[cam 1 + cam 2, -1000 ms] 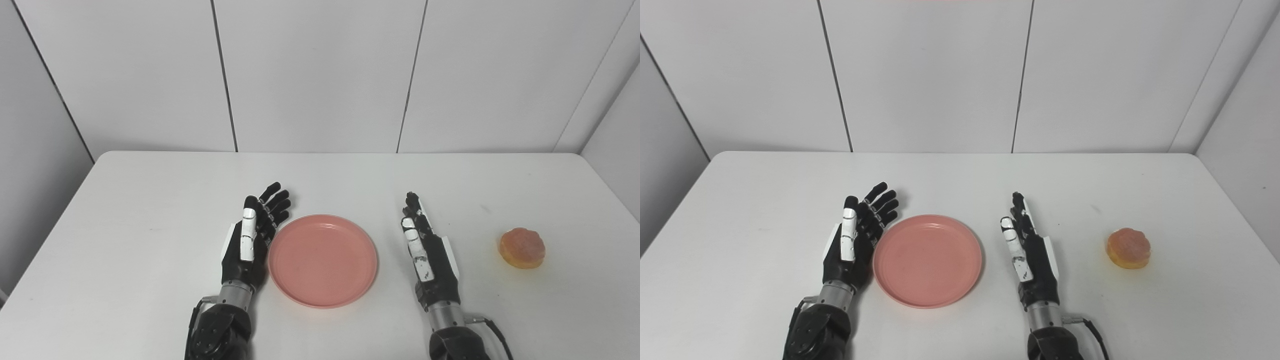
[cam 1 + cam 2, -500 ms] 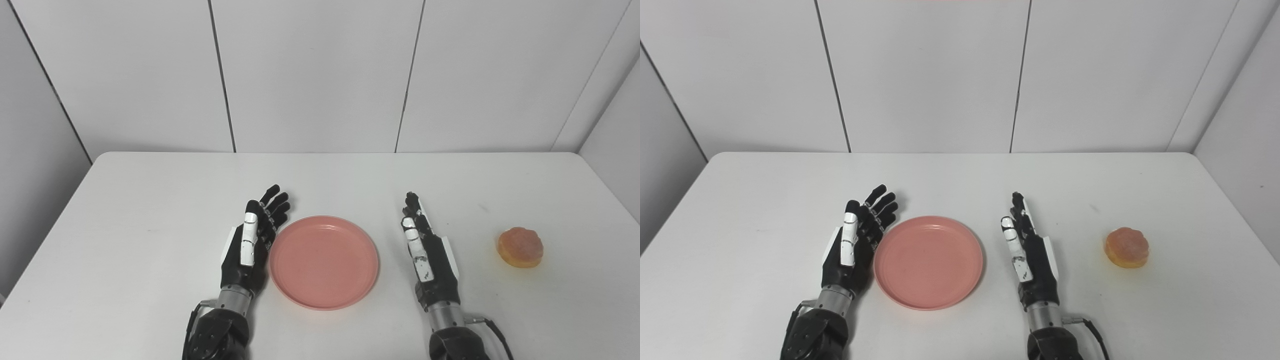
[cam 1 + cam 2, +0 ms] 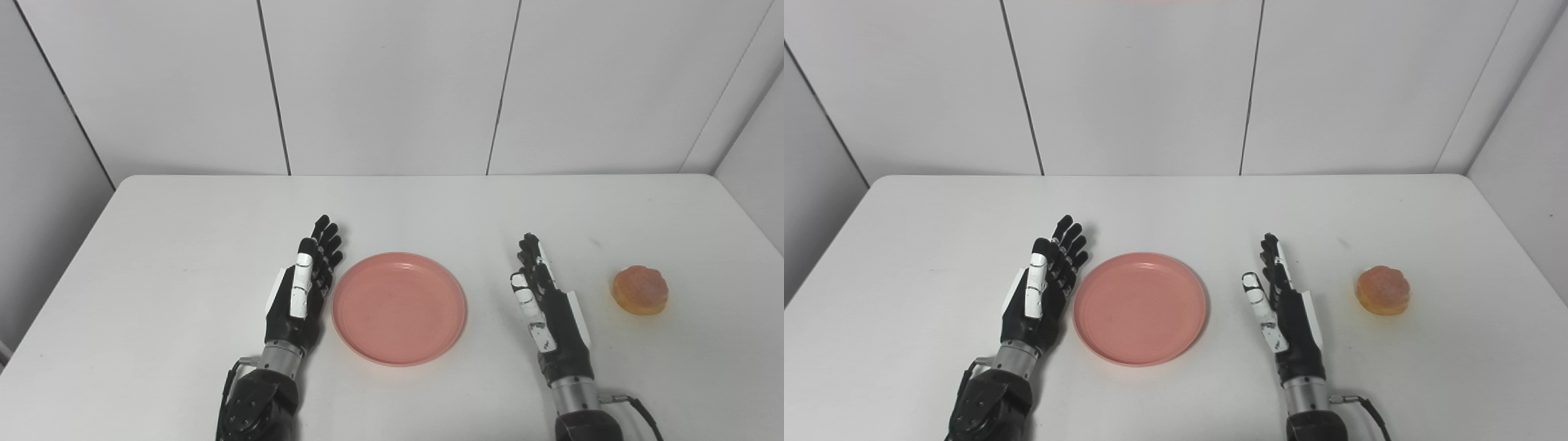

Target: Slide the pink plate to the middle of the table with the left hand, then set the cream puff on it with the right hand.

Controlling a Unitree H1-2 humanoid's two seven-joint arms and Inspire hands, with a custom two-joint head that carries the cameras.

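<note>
Left eye view: a white surface (image 3: 184,245) seen from above, with pale wall panels behind its far edge. A round pink plate (image 3: 399,308) lies flat near the middle of the surface, a little toward the near edge. Nothing is in the plate; its shallow well is bare.

The left robot hand (image 3: 299,295) rests just beside the plate's left rim, fingers (image 3: 325,240) stretched out and pointing toward the far edge, palm turned toward the plate. It is spread and holds nothing. Whether it touches the rim cannot be told.

The right robot hand (image 3: 549,310) is to the right of the plate and apart from it, fingers also stretched toward the far edge, spread and holding nothing.

A cream puff (image 3: 640,290), round and orange-gold, sits on the surface near the right edge, to the right of the right robot hand and not touching it. It is well apart from the plate, with the right robot hand between them.

Both arms enter from the near edge.
</note>
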